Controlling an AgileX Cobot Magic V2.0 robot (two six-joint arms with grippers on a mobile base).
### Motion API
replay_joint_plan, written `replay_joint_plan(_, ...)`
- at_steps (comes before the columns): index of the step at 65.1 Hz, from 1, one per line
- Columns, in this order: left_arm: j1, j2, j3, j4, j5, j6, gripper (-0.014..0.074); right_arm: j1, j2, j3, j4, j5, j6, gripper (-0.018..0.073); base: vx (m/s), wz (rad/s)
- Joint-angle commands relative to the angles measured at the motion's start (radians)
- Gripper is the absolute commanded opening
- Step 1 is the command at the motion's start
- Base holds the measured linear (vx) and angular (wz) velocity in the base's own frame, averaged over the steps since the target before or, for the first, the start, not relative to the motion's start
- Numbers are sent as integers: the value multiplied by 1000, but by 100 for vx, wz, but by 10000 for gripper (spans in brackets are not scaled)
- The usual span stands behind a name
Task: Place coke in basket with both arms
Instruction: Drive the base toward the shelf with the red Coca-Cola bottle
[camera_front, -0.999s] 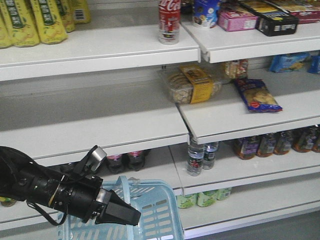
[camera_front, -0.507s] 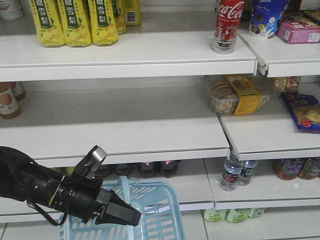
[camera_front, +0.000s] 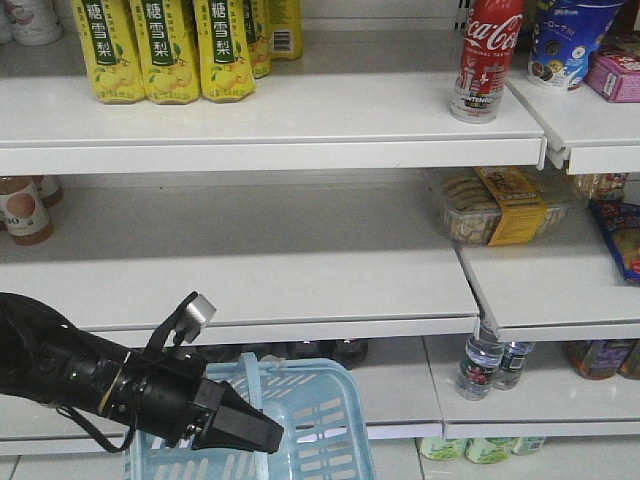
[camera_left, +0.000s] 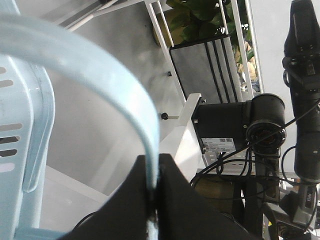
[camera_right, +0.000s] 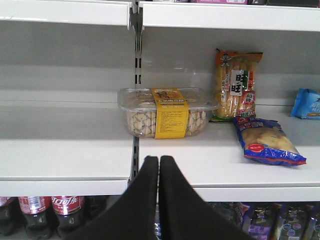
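Observation:
The coke (camera_front: 486, 60) stands upright on the top shelf at the upper right of the front view, red label above a clear lower part. The light blue basket (camera_front: 335, 425) hangs at the bottom centre, in front of the lower shelves. My left gripper (camera_front: 268, 438) is shut on its swing handle (camera_front: 248, 385). In the left wrist view the jaws (camera_left: 154, 167) pinch the pale blue handle (camera_left: 100, 75), with the basket's slotted wall (camera_left: 20, 130) at the left. My right gripper (camera_right: 159, 161) is shut with nothing in it, in front of the middle shelf's edge. The front view does not show it.
Yellow pear-drink bottles (camera_front: 170, 45) line the top shelf at the left. A clear biscuit box (camera_right: 162, 112), a cracker pack (camera_right: 236, 85) and a blue snack bag (camera_right: 265, 142) lie on the middle shelf. Dark cola bottles (camera_right: 45, 212) and water bottles (camera_front: 482, 362) stand lower down.
The front view has shifted, so the shelves and the coke now sit further right in frame. The left gripper still holds the basket handle in the same place.

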Motion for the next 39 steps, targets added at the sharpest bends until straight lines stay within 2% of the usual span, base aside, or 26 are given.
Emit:
replay_joint_plan(1,-3,-46,-16,-60,-222,7,-6,2,-18,11,-7,-75,-5,-9,6,3)
replay_joint_plan(39,-3,-46,-16,-60,-222,7,-6,2,-18,11,-7,-75,-5,-9,6,3)
